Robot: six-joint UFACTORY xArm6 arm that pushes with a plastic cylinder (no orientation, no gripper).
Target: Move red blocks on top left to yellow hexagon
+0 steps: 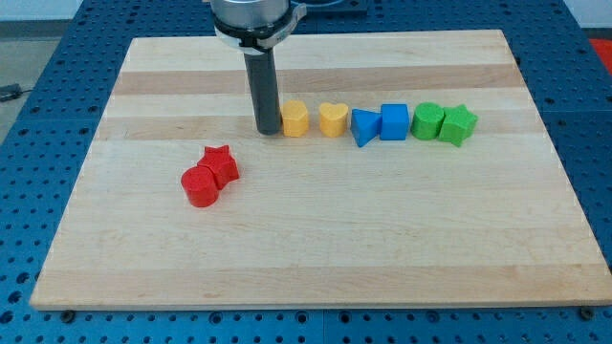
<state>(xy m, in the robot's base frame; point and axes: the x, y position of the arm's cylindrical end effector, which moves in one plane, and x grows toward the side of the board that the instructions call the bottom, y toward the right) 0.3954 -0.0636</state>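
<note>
1. Jaws? None on this arm: it ends in a plain dark rod that holds nothing, and the tip (267,131) sits planted on the wooden board (316,248) near the view's top, touching or just beside the left side of the yellow hexagon (295,119).

2. Starting from the view's left: the two red blocks sit pressed together, well apart from the tip, down and to its left. The red cylinder (201,185) is the lower-left one, and the red star (221,164) touches it on the upper right.

3. Next across comes the hexagon, the target, heading a row that runs toward the view's right. A yellow heart (332,118) stands near it with a small gap.

4. Then a blue triangle (363,127) touching a blue cube (394,121), and lastly a green round block (427,119) against a green star (458,124).

5. As for the step in hand, it looks like the push has not begun: the red pair lies clear of the hexagon, and the tip is on the wrong side of it, up by the target rather than behind the reds.

6. The next move, judged from this layout, calls for the tip to swing round to the lower left of the cylinder without clipping either red block, then drive up and right so both travel together.

7. The risk is that an off-centre push splits the star from the cylinder, or that the pair knocks the hexagon out of its row.
</note>
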